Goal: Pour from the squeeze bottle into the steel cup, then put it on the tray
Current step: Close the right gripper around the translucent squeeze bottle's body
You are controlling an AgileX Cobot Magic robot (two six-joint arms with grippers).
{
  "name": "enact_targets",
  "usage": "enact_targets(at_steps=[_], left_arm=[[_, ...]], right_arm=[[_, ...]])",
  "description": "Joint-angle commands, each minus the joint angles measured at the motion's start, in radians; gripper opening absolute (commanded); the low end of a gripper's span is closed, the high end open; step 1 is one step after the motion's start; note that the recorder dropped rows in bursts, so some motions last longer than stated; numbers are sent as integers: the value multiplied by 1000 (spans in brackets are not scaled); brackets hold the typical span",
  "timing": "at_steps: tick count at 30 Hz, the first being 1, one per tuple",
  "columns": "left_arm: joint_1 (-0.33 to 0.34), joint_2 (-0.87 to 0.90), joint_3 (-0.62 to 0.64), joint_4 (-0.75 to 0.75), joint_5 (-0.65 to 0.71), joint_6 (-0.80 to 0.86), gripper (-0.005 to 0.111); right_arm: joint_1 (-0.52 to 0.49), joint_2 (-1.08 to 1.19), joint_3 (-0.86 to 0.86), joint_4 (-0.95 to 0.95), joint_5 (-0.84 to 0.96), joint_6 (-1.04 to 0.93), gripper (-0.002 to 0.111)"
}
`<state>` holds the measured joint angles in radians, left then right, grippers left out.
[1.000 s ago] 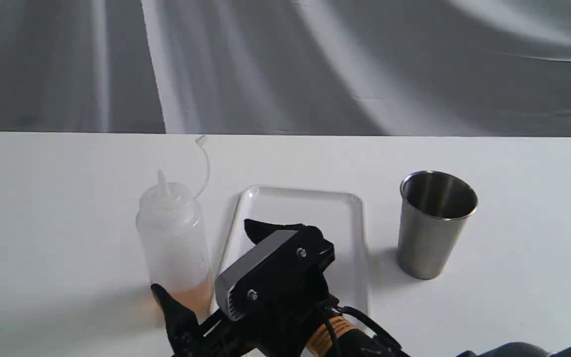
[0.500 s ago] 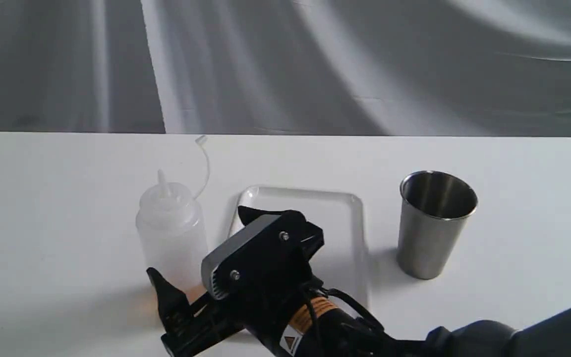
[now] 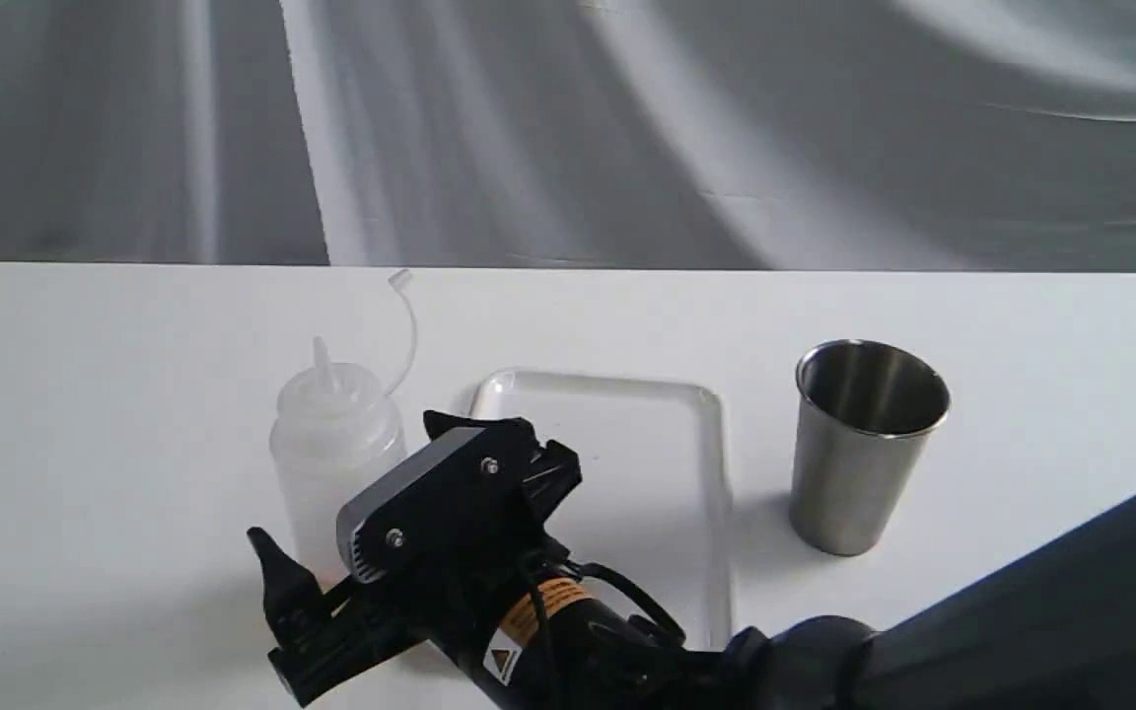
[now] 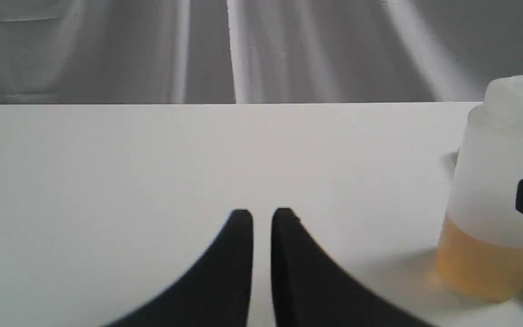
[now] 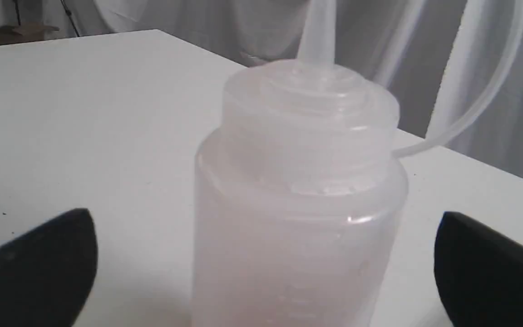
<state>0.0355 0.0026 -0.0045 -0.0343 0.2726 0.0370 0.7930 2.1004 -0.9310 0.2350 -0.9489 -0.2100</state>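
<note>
The squeeze bottle (image 3: 331,434) stands upright on the white table, left of the tray (image 3: 647,463), with amber liquid at its base and its cap strap curling up. My right gripper (image 3: 346,481) reaches across from the lower right and is open, one finger on each side of the bottle's body. In the right wrist view the bottle (image 5: 302,195) fills the gap between the two fingers, apart from both. The steel cup (image 3: 864,444) stands upright to the right of the tray. My left gripper (image 4: 261,215) is shut over bare table, with the bottle (image 4: 497,181) off to its side.
A grey draped cloth (image 3: 568,128) hangs behind the table's far edge. The tray has nothing on it. My right arm (image 3: 972,651) crosses the lower right of the exterior view and covers the tray's near corner.
My right gripper has moved left from in front of the tray to the bottle, its open fingers now on either side of it. Bottle, cup and tray have not moved.
</note>
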Motion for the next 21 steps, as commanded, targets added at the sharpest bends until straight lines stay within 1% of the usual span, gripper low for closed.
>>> enact_targets(at_steps=[1, 7, 21], left_arm=[[-5, -3, 4, 0, -7, -5, 8], [-5, -3, 4, 0, -7, -2, 8], [-5, -3, 4, 0, -7, -4, 8]], right_arm=[[-5, 5, -22, -7, 28, -10, 105], [-23, 36, -57, 6, 63, -54, 105], [-55, 111, -150, -11, 97, -52, 105]])
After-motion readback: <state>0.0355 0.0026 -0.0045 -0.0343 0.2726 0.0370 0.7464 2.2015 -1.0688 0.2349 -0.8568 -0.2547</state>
